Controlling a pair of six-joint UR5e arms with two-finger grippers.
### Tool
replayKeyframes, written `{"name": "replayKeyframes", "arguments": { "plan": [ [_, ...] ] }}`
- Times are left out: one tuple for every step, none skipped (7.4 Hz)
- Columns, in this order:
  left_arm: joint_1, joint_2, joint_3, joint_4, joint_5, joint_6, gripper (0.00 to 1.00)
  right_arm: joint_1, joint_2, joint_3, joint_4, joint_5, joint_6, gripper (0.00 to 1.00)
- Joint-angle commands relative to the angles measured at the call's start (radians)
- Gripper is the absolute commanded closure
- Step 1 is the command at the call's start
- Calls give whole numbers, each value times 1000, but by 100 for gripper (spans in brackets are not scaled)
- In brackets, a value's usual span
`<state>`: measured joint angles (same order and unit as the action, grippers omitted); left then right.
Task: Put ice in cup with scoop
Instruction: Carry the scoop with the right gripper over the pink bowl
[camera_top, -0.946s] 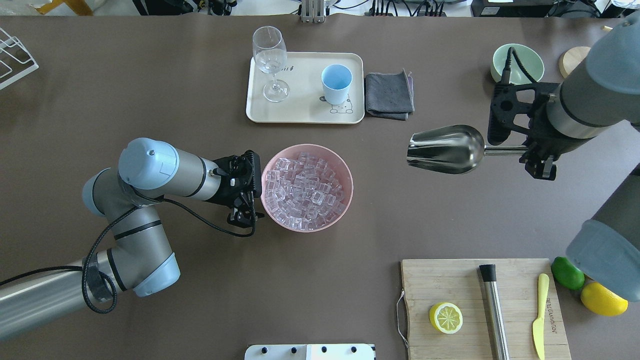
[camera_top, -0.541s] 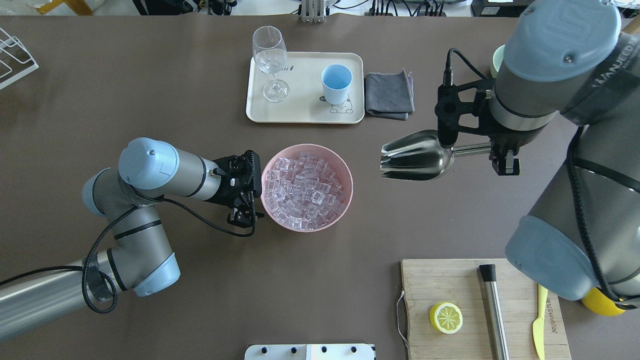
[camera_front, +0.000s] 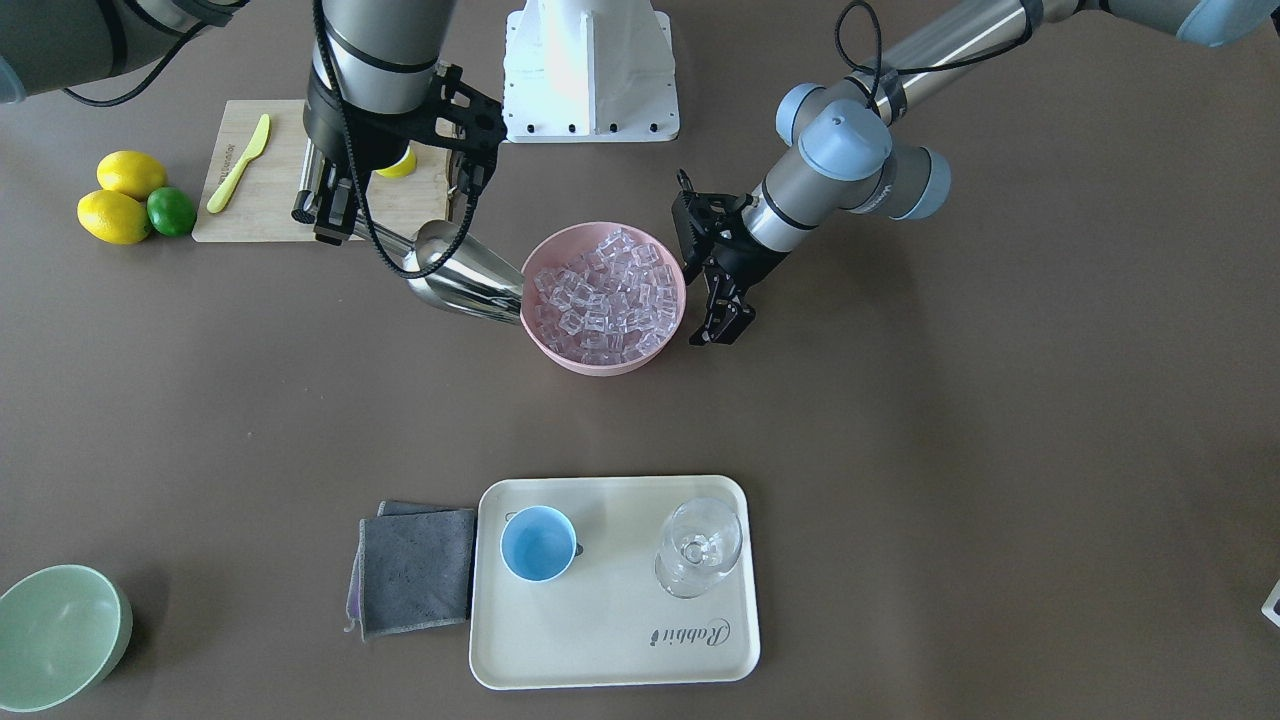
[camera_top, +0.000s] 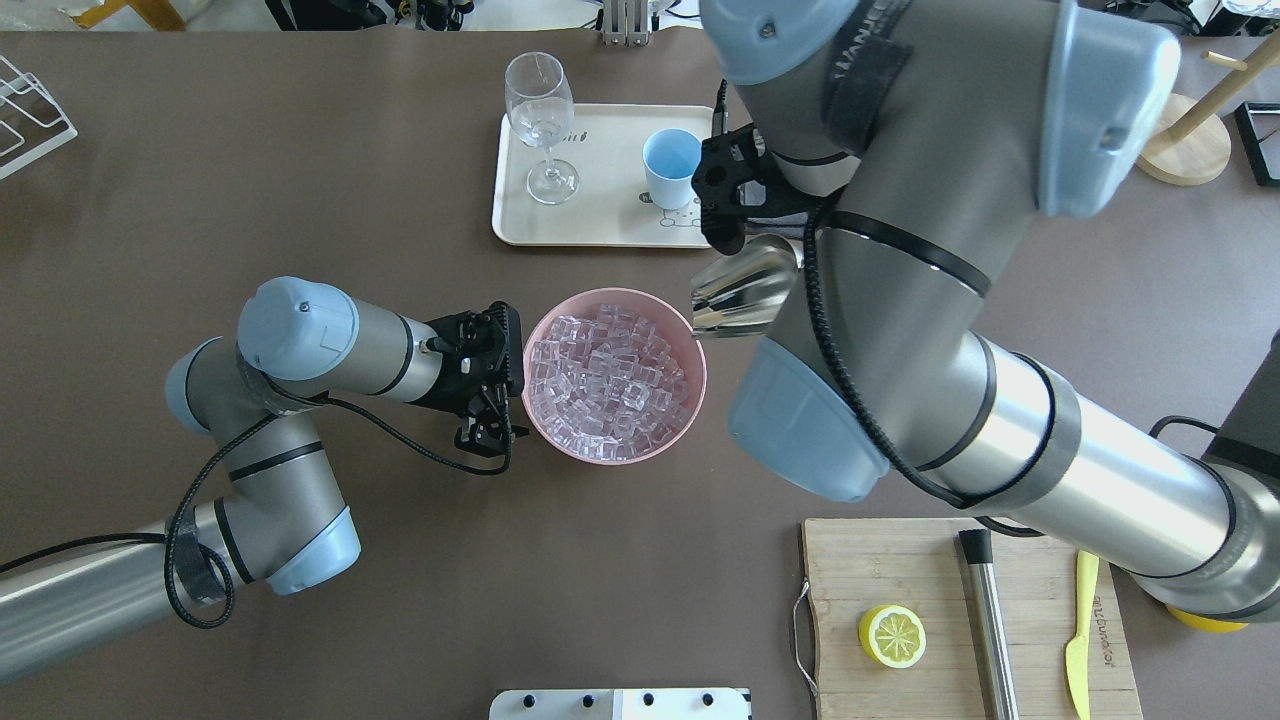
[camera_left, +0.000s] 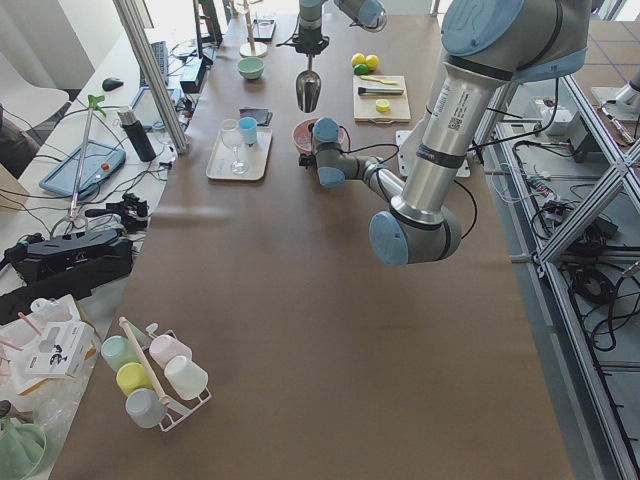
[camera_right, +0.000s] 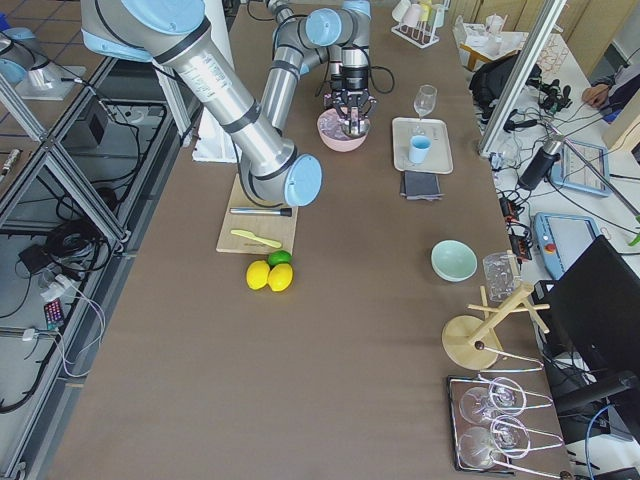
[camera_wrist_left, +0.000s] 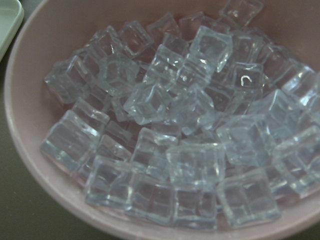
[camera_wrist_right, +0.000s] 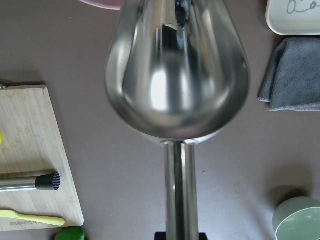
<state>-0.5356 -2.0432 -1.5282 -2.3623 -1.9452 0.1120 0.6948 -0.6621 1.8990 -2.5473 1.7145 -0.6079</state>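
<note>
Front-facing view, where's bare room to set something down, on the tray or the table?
On the tray, the strip between cup and wine glass, and the printed edge nearest the camera. Bare table lies between tray and pink bowl. Crowded at the bowl: scoop one side, left gripper the other.

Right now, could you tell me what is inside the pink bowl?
Only clear ice cubes show inside the pink bowl, heaped nearly to its rim. Their heap covers the bowl's floor, so nothing beneath can be seen.

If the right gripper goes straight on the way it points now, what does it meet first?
Likely the pink round bowl, at its rim, then the clear ice cubes: the shiny steel scoop in the right gripper has its mouth right at that rim. Height over it is unclear.
</note>
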Motion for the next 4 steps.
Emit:
{"name": "replayKeyframes", "arguments": {
  "plan": [
    [-1, 0, -1, 0, 0, 0, 1, -46, 169, -215, -50, -44, -6, 100],
    [-1, 0, 0, 0, -1, 0, 1, -72, 209, -300, -50, -64, -6, 100],
    [-1, 2, 0, 0, -1, -2, 1, -86, 235, -358, -57, -87, -6, 100],
    [-1, 2, -1, 0, -1, -3, 1, -93, 266, -394, -76, -95, -6, 100]
  ]
}}
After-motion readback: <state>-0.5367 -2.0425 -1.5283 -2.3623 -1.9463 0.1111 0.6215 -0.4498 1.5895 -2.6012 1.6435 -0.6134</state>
